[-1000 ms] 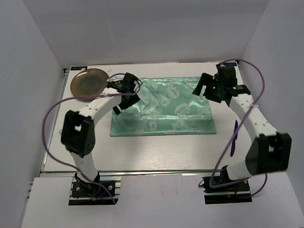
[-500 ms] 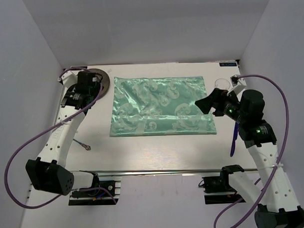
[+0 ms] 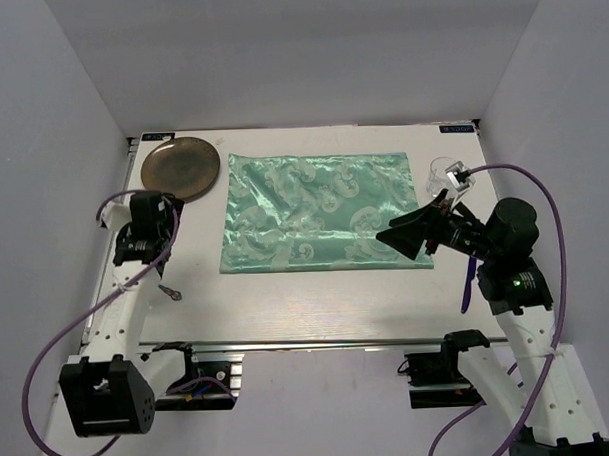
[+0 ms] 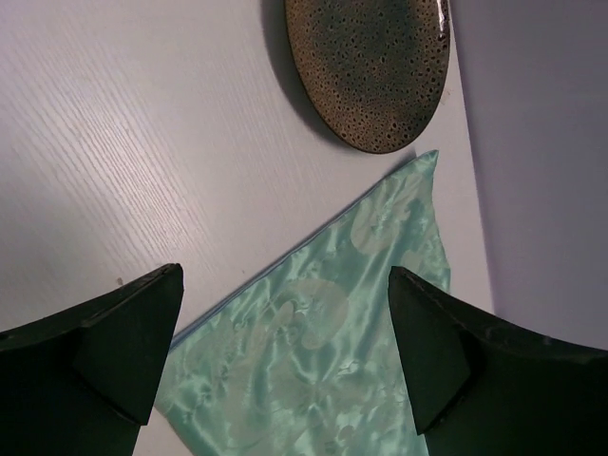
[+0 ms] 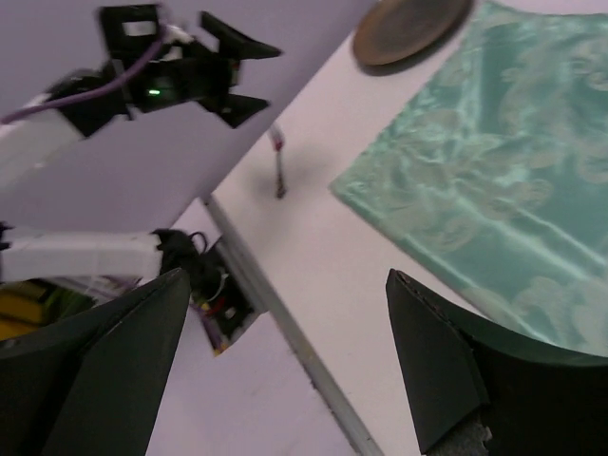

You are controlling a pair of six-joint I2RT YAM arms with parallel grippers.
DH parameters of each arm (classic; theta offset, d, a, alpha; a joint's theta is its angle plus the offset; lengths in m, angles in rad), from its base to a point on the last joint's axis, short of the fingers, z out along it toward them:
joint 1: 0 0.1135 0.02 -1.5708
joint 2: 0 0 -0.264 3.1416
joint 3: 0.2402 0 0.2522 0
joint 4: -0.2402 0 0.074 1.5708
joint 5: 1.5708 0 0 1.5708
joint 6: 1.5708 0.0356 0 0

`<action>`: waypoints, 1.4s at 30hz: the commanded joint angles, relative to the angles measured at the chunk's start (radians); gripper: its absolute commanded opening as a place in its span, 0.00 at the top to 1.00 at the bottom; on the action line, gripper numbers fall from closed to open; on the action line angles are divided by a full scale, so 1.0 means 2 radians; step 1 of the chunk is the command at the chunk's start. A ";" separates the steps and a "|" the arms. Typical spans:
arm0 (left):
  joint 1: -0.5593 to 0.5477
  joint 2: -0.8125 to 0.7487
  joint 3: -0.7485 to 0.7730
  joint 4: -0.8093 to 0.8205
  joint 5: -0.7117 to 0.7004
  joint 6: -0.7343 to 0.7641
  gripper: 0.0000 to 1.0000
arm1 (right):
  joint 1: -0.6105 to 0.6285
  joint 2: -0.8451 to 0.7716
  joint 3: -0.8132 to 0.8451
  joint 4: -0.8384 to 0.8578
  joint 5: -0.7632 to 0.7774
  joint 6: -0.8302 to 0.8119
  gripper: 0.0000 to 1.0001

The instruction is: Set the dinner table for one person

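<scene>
The dinner table is a white tabletop carrying a mint-green patterned cloth in its middle. A speckled brown plate lies at the back left, and also shows in the left wrist view. My left gripper hovers open at the left edge, near the plate, with nothing between its fingers. My right gripper is open too, pointing left over the cloth's near right corner. A clear glass stands behind it. A purple utensil lies at the right edge.
A small dark utensil lies on the table near the left edge, also seen as a thin utensil in the right wrist view. The metal front rail runs along the near side. White walls close in the back and sides.
The left gripper has moved left and risen. The right arm has pulled back from the far right and turned its gripper leftward over the cloth's corner.
</scene>
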 commanded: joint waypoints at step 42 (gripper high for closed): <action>0.113 0.473 0.080 0.337 0.176 -0.055 0.46 | 0.003 -0.035 -0.092 0.162 -0.113 0.078 0.11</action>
